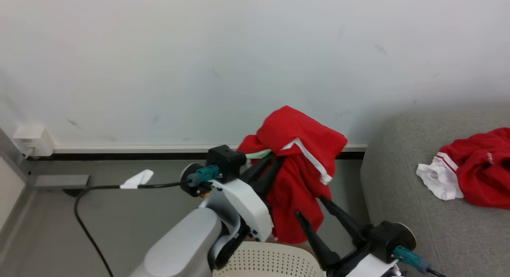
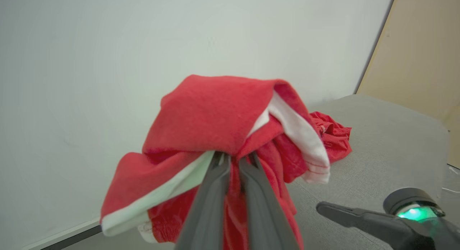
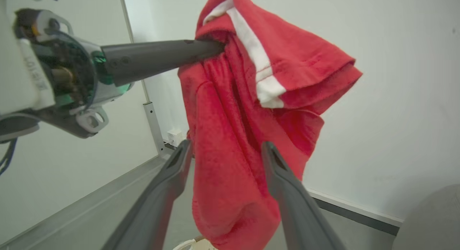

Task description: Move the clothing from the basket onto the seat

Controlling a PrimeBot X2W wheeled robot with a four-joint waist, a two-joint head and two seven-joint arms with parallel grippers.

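A bright red garment (image 1: 297,177) with white trim hangs in the air, and my left gripper (image 1: 271,162) is shut on its upper folds (image 2: 215,113). It dangles above the cream perforated basket (image 1: 267,262), whose inside is hidden. My right gripper (image 1: 310,207) is open, its two fingers spread on either side of the hanging cloth's lower part (image 3: 230,178) without closing on it. A second red garment (image 1: 476,169), with a white part edged by red stripes, lies on the grey seat (image 1: 398,197) at the right.
A pale wall (image 1: 239,61) with a dark baseboard runs behind. A black cable (image 1: 91,189) crosses the grey floor at the left, by a metal frame post (image 1: 16,157). The seat's grey surface (image 2: 381,142) stretches to the right.
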